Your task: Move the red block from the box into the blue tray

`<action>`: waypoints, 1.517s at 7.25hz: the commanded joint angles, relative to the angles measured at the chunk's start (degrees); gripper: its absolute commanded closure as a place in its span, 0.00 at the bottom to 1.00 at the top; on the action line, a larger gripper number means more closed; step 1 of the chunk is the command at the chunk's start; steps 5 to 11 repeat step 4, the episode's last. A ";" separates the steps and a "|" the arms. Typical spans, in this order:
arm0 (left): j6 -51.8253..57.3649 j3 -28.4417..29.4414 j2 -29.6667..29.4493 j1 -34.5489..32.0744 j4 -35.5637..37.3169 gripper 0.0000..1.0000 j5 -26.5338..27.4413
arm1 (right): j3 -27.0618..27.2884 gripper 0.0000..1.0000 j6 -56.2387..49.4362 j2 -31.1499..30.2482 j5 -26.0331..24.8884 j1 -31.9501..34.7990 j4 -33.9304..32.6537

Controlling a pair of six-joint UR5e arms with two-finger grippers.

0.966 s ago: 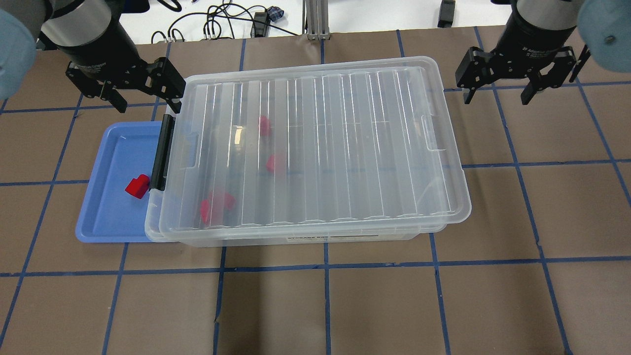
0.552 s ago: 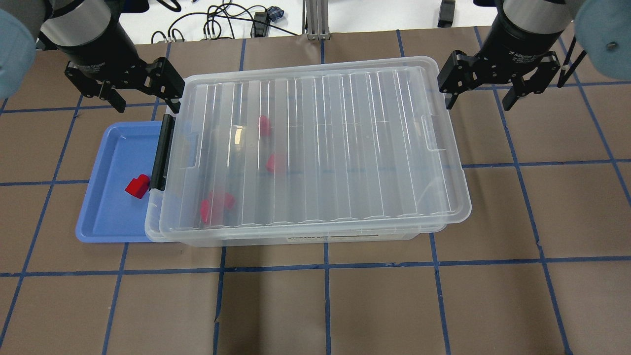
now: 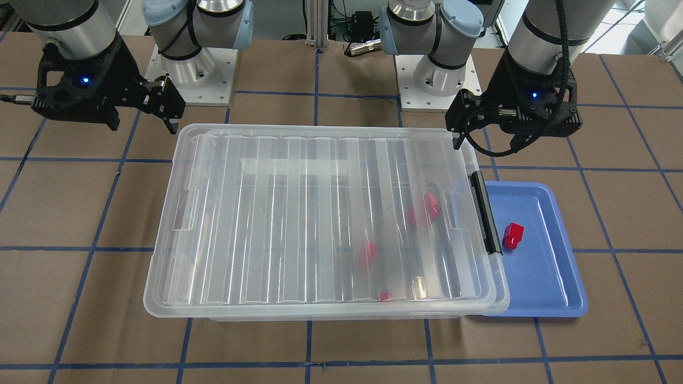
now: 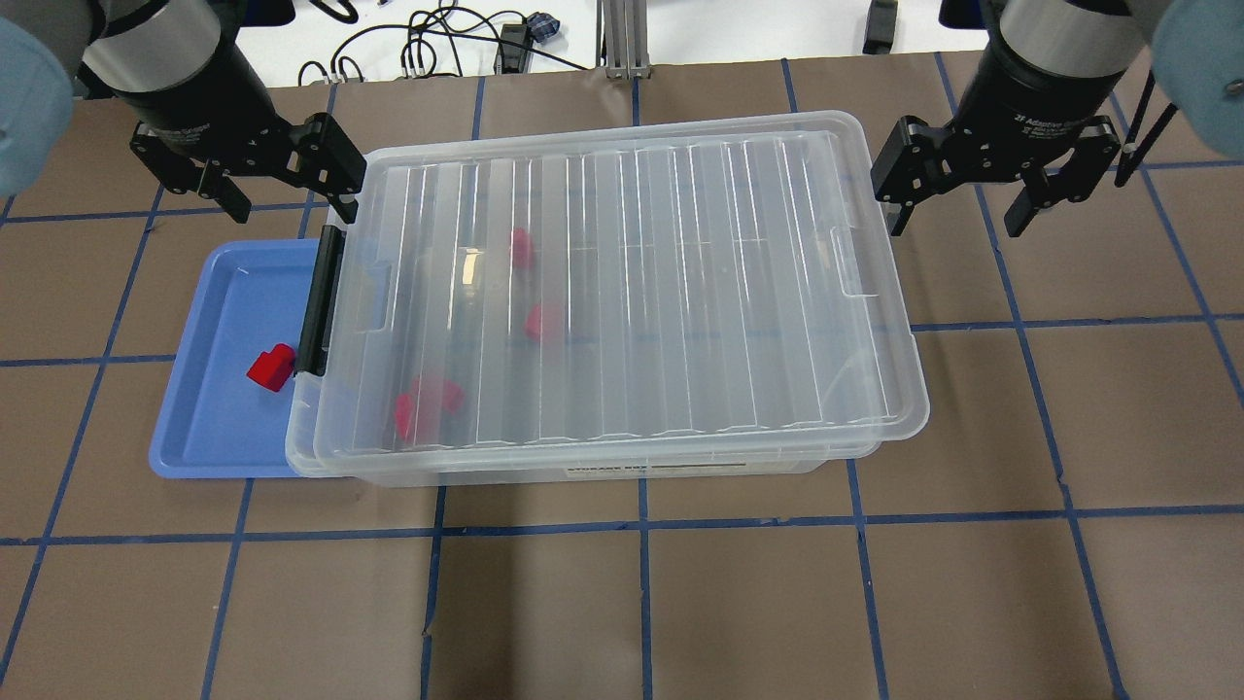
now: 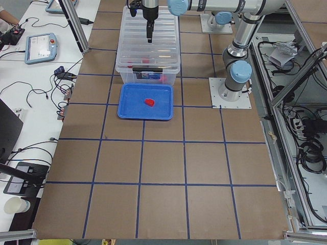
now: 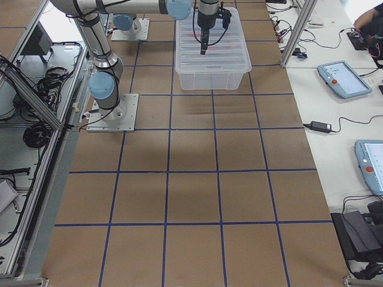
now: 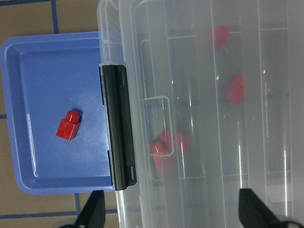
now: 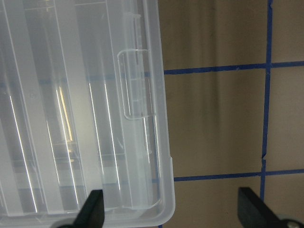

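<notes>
- Red block (image 4: 270, 367) lies in the blue tray (image 4: 209, 428), about mid-tray and touching none of its rims; neither pincer has hold of it
- On its right side the tray is tucked under the overhanging rim of the box (image 4: 904, 389); along its other 3 sides there is only desk (image 4: 641, 603)
- A ribbed lid (image 4: 680, 292) sits on the box, and the black latch clip (image 4: 319, 301) is folded down over the end next to the tray; the block is near the clip but apart from it
- The other red blocks (image 4: 541, 321) show blurred through the lid at 3 spots, all in the box's left half
- Brown desk crossed by blue tape lines (image 4: 641, 525) stretches wide on the box's near side and out to its right; on the far side only a narrow strip shows
- The left pincer (image 4: 292, 209) is spread wide and holds nothing; it points straight down over the box's far left corner, with 1 finger above the lid and the other above the desk just past the tray's far rim
- The right pincer (image 4: 954, 224) is also spread wide and holds nothing; it points straight down at the far right corner, with 1 finger above the lid's edge and the other above the desk
- How high either pincer is above the lid cannot be told
</notes>
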 commanded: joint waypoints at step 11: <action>-0.19 0.02 0.01 -0.09 -0.10 0.00 -0.28 | 0.08 0.00 0.26 0.02 -0.35 0.01 0.01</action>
